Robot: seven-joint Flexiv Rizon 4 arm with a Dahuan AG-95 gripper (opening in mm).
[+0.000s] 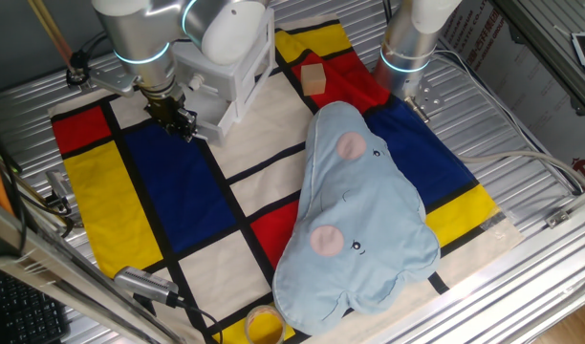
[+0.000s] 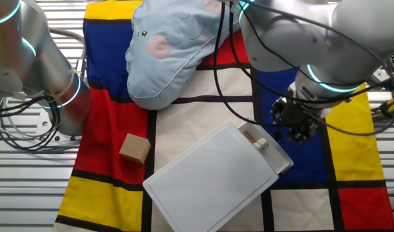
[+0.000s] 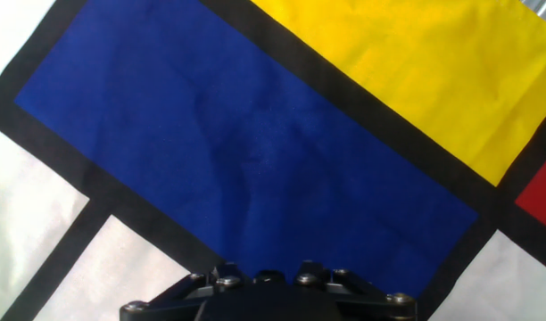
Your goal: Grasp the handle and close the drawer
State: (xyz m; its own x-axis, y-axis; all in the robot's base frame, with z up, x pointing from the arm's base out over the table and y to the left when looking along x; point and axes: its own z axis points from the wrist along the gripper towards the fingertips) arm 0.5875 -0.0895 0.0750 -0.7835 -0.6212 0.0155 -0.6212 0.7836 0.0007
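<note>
The small white cabinet (image 2: 210,180) stands on the patterned cloth; it also shows at the back of one fixed view (image 1: 230,81). Its drawer (image 2: 279,156) sticks out a little on the right, with a small handle (image 2: 261,144) on the front panel. My gripper (image 2: 299,125) is black and hangs just beyond the handle, apart from it, over a blue patch; it also shows left of the cabinet (image 1: 178,119). The hand view shows only the gripper's dark body (image 3: 268,299) above the patterned cloth. The fingers are partly open.
A tan wooden cube (image 1: 314,78) lies beside the cabinet. A big light-blue elephant-shaped cushion (image 1: 359,210) covers the cloth's middle and right. A second arm's base (image 1: 412,43) stands at the back. A yellow round thing (image 1: 264,327) lies at the front edge.
</note>
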